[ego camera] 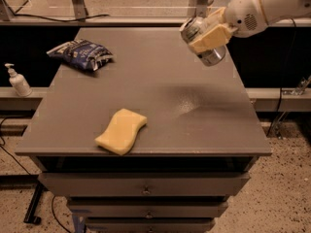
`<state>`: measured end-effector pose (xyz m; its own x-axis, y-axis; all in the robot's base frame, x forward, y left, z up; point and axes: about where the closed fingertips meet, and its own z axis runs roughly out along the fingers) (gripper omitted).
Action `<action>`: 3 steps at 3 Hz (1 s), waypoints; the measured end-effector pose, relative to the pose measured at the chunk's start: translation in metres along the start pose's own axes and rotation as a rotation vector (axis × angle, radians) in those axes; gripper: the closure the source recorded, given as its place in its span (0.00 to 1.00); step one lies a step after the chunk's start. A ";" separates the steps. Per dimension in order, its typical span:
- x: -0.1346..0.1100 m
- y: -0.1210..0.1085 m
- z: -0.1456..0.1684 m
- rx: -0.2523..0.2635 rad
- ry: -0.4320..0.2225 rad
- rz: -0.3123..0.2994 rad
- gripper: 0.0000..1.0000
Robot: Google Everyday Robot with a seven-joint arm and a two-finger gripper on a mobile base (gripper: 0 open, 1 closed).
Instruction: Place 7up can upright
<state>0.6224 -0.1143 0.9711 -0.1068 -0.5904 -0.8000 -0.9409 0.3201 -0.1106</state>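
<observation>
The 7up can (198,34) is a silvery can held tilted in the air above the table's right far part, one end facing the camera's left. My gripper (206,36) is shut on it, with a cream-coloured finger (210,37) across the can's side. The white arm (265,6) comes in from the upper right. The can is well above the grey table top (160,86), which carries its shadow below it.
A yellow sponge (121,130) lies near the table's front edge. A dark blue chip bag (80,54) lies at the far left. A white pump bottle (17,80) stands on a ledge left of the table. Drawers are below the top.
</observation>
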 end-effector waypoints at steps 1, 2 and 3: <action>0.013 0.001 -0.007 -0.075 -0.207 -0.008 1.00; 0.033 0.002 -0.009 -0.124 -0.385 0.020 1.00; 0.049 0.006 -0.015 -0.156 -0.542 0.030 1.00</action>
<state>0.6072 -0.1525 0.9403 0.0071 -0.1042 -0.9945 -0.9807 0.1935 -0.0273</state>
